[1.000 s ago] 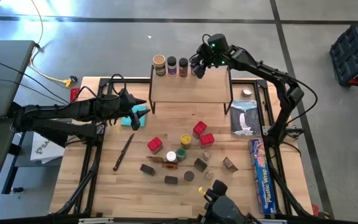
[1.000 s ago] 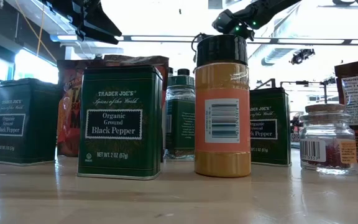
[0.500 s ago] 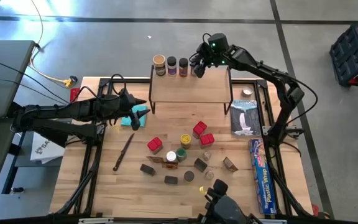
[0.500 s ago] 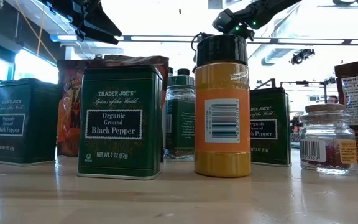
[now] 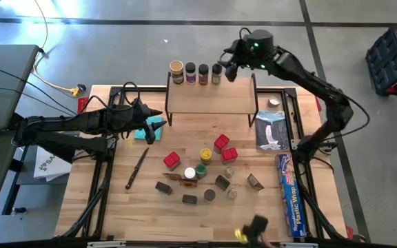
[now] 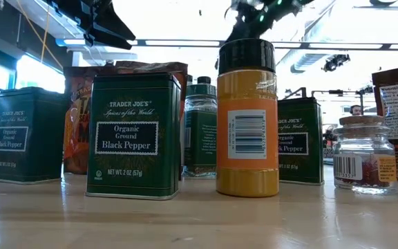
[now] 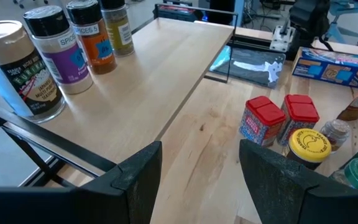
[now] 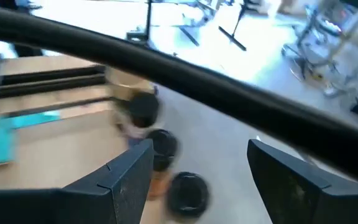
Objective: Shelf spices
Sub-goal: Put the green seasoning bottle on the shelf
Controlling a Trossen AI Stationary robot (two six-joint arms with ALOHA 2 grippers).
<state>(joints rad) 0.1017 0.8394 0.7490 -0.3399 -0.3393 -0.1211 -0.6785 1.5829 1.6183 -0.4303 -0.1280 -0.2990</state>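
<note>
The right arm reaches from the bench's right side up and across to the far edge of the shelf [image 5: 211, 96], its gripper [image 5: 230, 67] raised just beyond the row of four spice jars [image 5: 197, 71] standing along that back edge; its fingers [image 8: 126, 171] are spread apart, holding nothing. The left arm is stretched out high above the bench's left side, its gripper [image 5: 154, 117] near the shelf's left legs, fingers [image 7: 138, 168] open and empty. The remaining spices [image 5: 205, 172] cluster on the bench [image 5: 129, 207] in front of the shelf.
</note>
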